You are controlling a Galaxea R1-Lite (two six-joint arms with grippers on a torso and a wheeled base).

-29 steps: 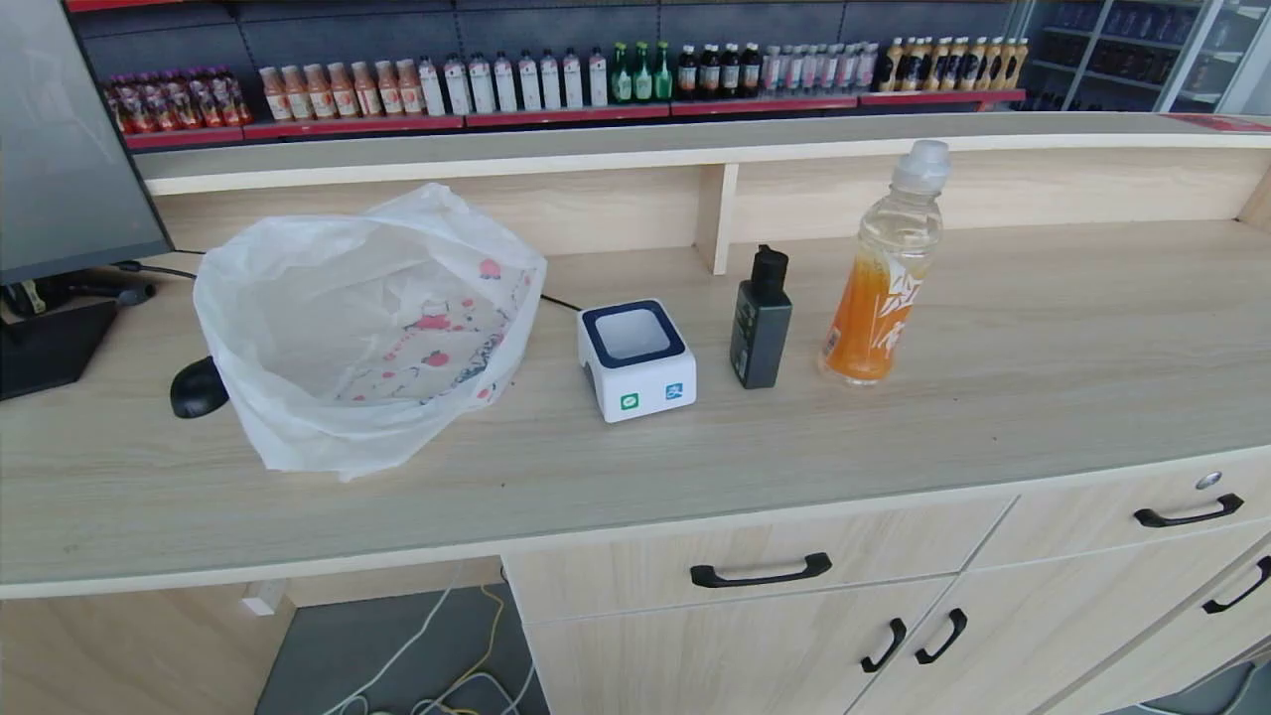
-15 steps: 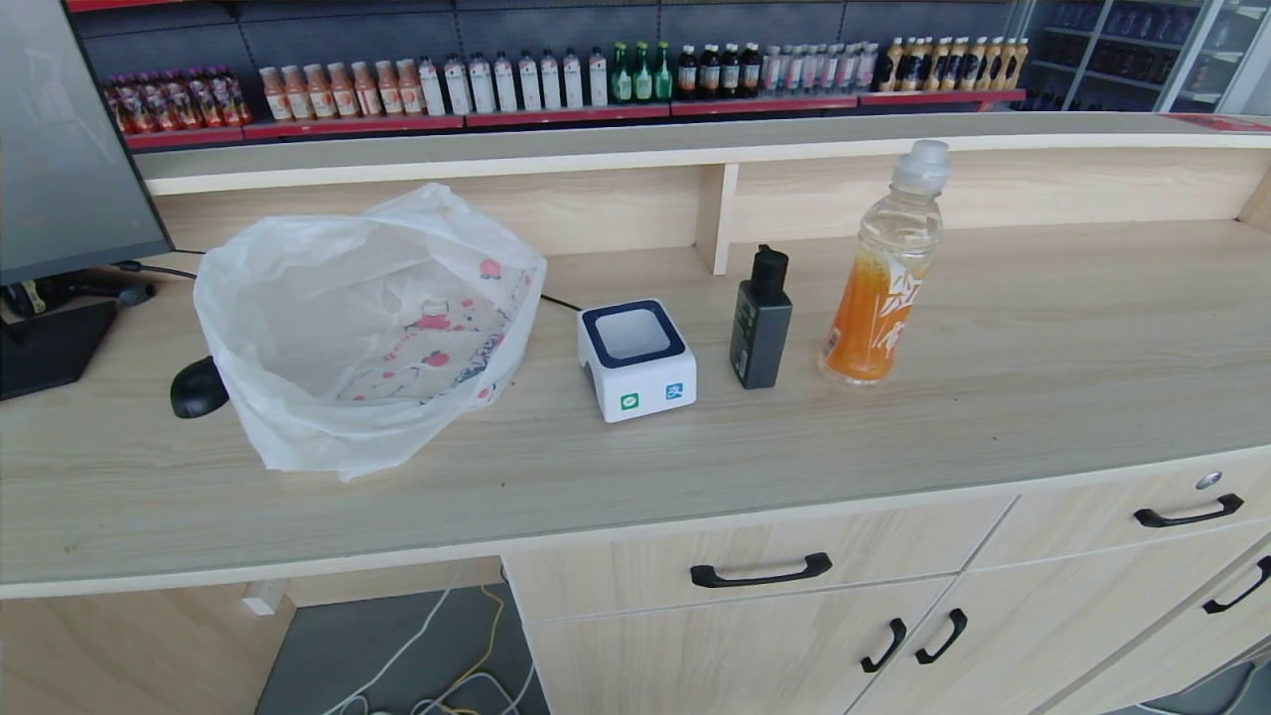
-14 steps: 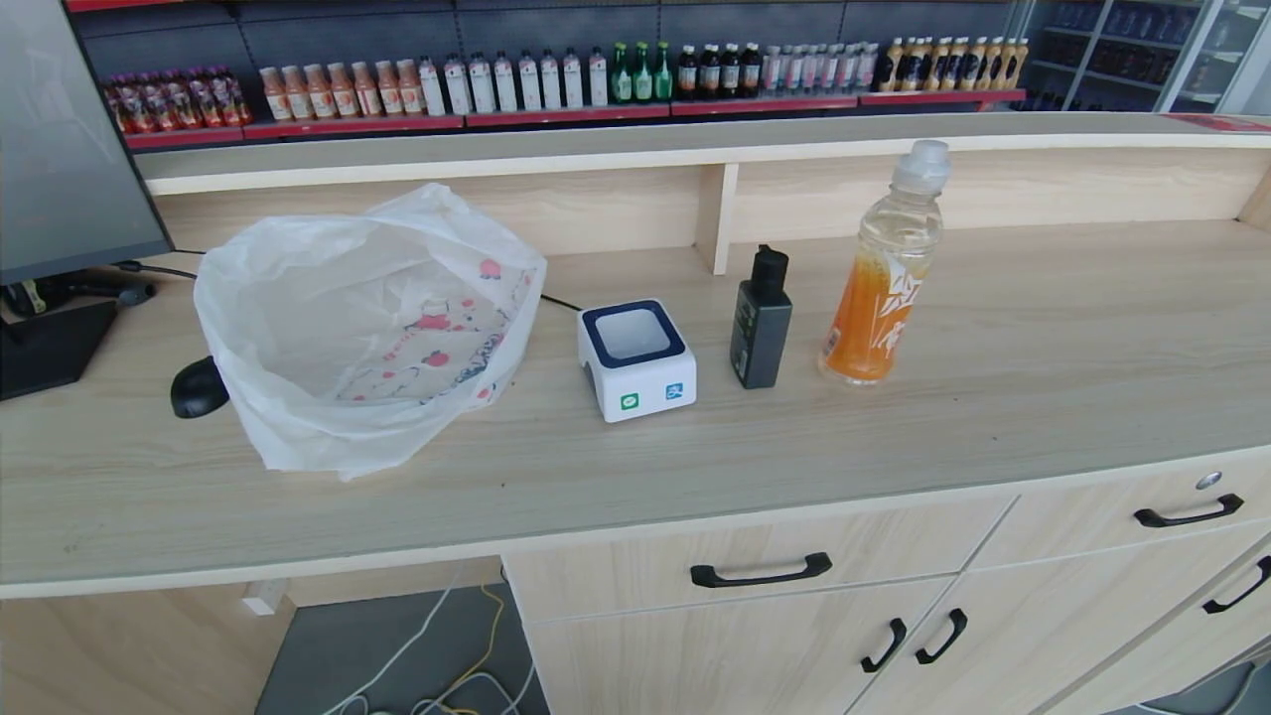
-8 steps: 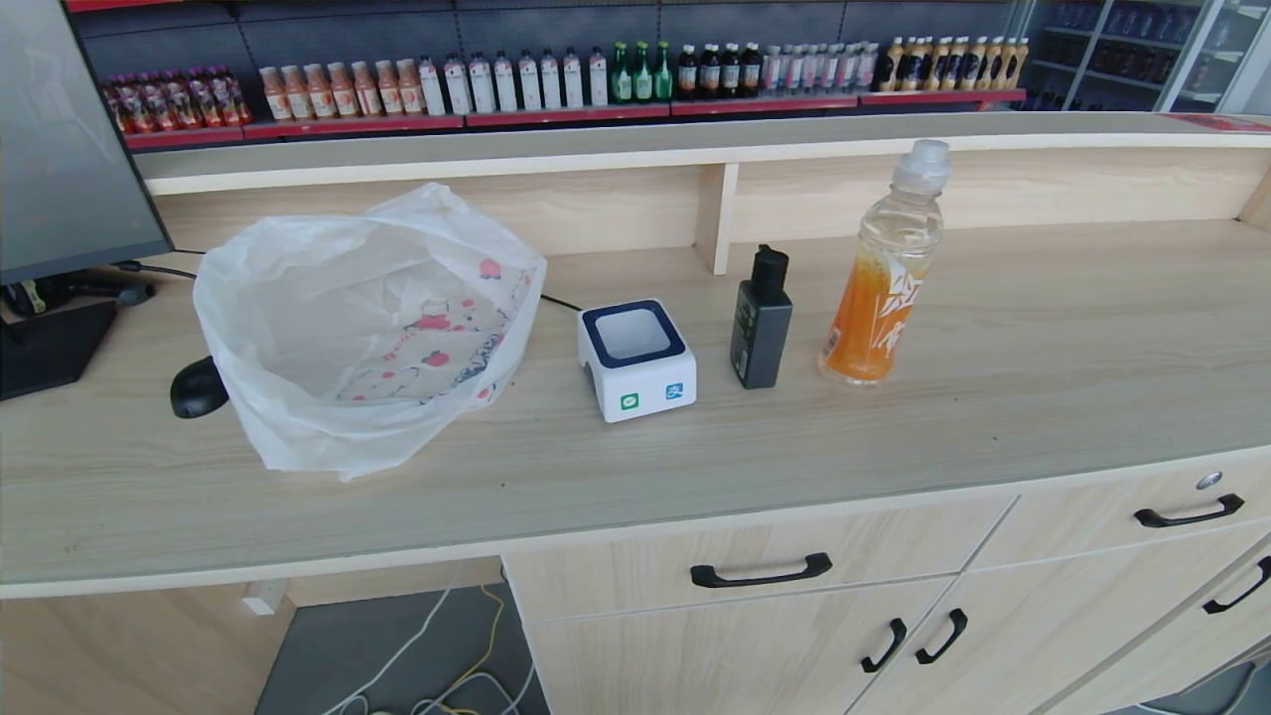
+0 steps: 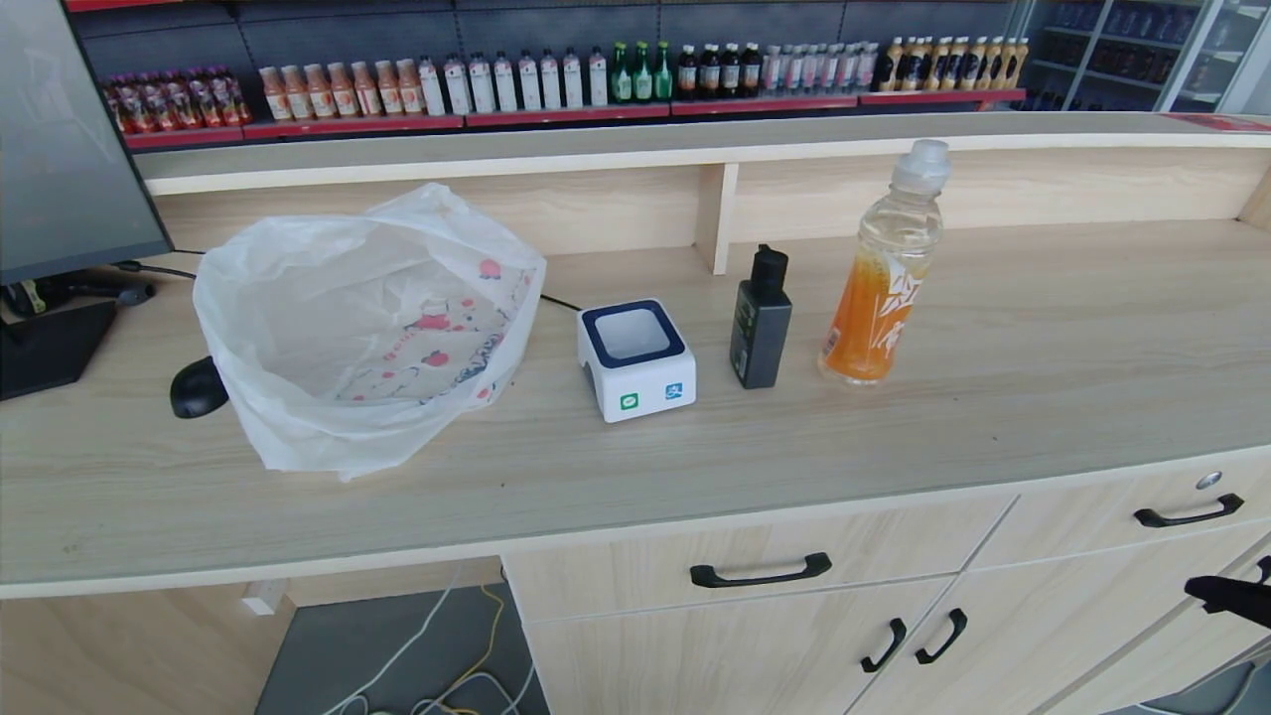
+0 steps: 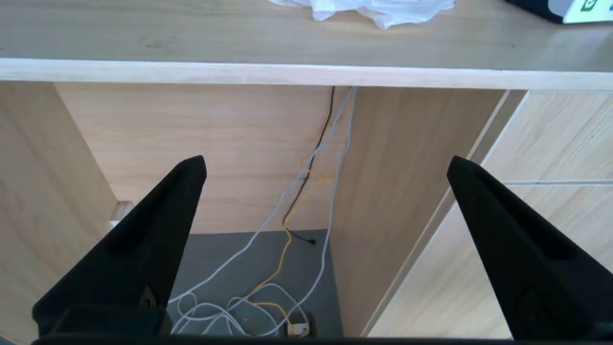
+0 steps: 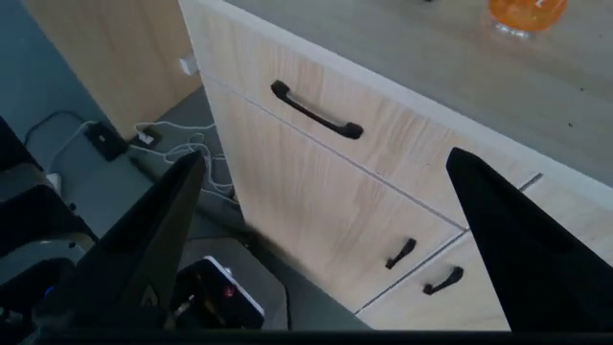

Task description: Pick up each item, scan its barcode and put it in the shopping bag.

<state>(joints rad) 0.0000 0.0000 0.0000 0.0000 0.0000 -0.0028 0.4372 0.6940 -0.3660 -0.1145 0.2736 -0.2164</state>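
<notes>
— Items?
— Orange bottle (image 5: 882,283) and dark bottle (image 5: 761,323) right of the scanner (image 5: 636,361); shopping bag (image 5: 362,333) left; all back from the bench (image 5: 1043,387) edge.
— Grippers?
— Left gripper (image 6: 326,249) and right gripper (image 7: 326,240) spread wide, below it.

A light wooden counter (image 5: 1043,328) runs across the head view, with a raised ledge (image 5: 596,149) along its far side at 12 o'clock and one upright divider (image 5: 716,214) under that ledge. Below the counter, from 6 to 4 o'clock, are drawers (image 5: 894,541) and doors (image 5: 735,650) with black handles (image 5: 761,574), and at 7 o'clock an open bay shows grey floor (image 5: 308,655) with loose cables (image 5: 392,657). Behind the ledge, from 11 to 1 o'clock, dark wall shelves (image 5: 566,117) with red edges carry rows of bottles (image 5: 496,84), and glass-door coolers (image 5: 1142,50) stand at 2 o'clock.
</notes>
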